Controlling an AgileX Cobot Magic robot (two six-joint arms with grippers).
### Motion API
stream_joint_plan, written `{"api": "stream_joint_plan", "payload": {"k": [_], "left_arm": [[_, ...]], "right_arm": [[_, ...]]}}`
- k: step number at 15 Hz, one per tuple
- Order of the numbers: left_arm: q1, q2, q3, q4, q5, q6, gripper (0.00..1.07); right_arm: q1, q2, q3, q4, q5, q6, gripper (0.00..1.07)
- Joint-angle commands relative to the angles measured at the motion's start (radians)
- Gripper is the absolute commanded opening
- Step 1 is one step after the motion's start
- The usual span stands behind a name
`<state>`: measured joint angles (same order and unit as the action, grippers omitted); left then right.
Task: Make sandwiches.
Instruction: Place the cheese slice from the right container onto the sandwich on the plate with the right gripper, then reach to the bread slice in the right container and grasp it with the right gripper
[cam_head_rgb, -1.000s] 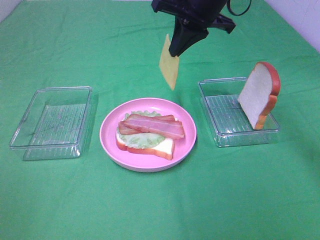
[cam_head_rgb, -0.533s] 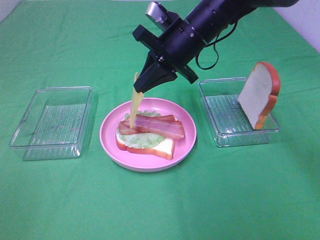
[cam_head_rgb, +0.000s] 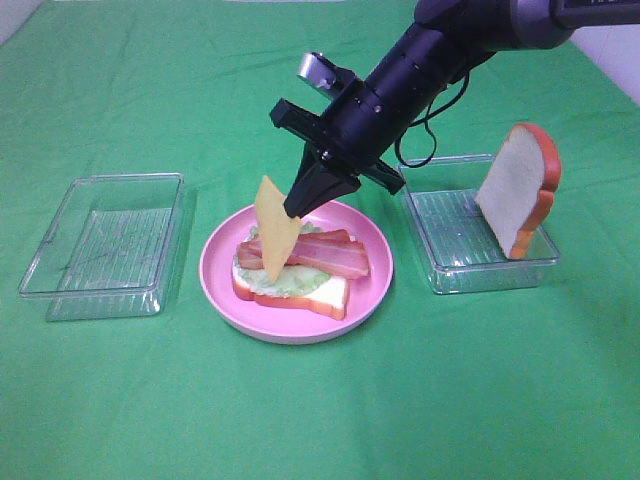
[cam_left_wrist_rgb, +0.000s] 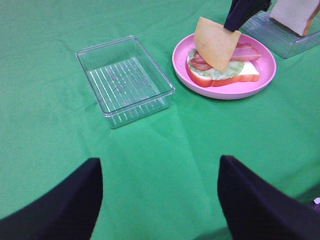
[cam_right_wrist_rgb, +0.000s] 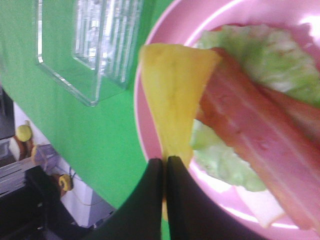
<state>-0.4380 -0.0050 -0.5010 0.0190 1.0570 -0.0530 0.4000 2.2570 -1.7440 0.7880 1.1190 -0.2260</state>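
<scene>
On the pink plate (cam_head_rgb: 375, 280) lies a bread slice (cam_head_rgb: 318, 296) topped with a lettuce leaf (cam_head_rgb: 290, 279) and two bacon strips (cam_head_rgb: 325, 253). My right gripper (cam_head_rgb: 297, 206) is shut on the thin yellow cheese slice (cam_head_rgb: 274, 232), which hangs over the left end of the stack, its lower corner at the bacon. The right wrist view shows the cheese (cam_right_wrist_rgb: 172, 100) pinched between the fingers (cam_right_wrist_rgb: 179, 200) over the bacon (cam_right_wrist_rgb: 250, 130). The second bread slice (cam_head_rgb: 517, 188) leans upright in the right tray (cam_head_rgb: 450, 270). My left gripper (cam_left_wrist_rgb: 160, 200) is open, low over the cloth, far from the plate (cam_left_wrist_rgb: 220, 90).
An empty clear ribbed tray (cam_head_rgb: 100, 245) stands left of the plate; it also shows in the left wrist view (cam_left_wrist_rgb: 125, 80). Green cloth (cam_head_rgb: 320, 410) covers the whole table.
My right gripper has swung down and left from above the table's back to over the plate, lowering the cheese slice onto the left end of the bacon.
</scene>
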Motion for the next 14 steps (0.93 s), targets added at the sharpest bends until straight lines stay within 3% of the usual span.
{"api": "stream_joint_plan", "payload": {"k": [1, 2, 4, 8, 10, 11, 14], "left_arm": [[-0.005, -0.018, 0.001, 0.003, -0.01, 0.001, 0.64], [-0.005, -0.018, 0.001, 0.003, -0.01, 0.001, 0.64], [-0.005, -0.018, 0.001, 0.003, -0.01, 0.001, 0.64], [-0.005, -0.018, 0.001, 0.003, -0.01, 0.001, 0.64], [-0.005, -0.018, 0.001, 0.003, -0.01, 0.001, 0.64], [-0.005, -0.018, 0.001, 0.003, -0.01, 0.001, 0.64], [-0.005, -0.018, 0.001, 0.003, -0.01, 0.001, 0.64]], "right_arm": [[-0.002, -0.001, 0.004, -0.105, -0.016, 0.09, 0.07], [-0.002, -0.002, 0.004, -0.119, -0.018, 0.107, 0.32], [-0.003, -0.01, 0.002, -0.122, -0.014, 0.106, 0.62], [-0.003, -0.07, 0.002, -0.207, -0.016, 0.135, 0.63], [-0.003, -0.163, 0.002, -0.391, -0.009, 0.208, 0.63], [-0.003, -0.163, 0.002, -0.391, -0.009, 0.208, 0.63], [-0.005, -0.302, 0.002, -0.688, 0.015, 0.309, 0.63]]}}
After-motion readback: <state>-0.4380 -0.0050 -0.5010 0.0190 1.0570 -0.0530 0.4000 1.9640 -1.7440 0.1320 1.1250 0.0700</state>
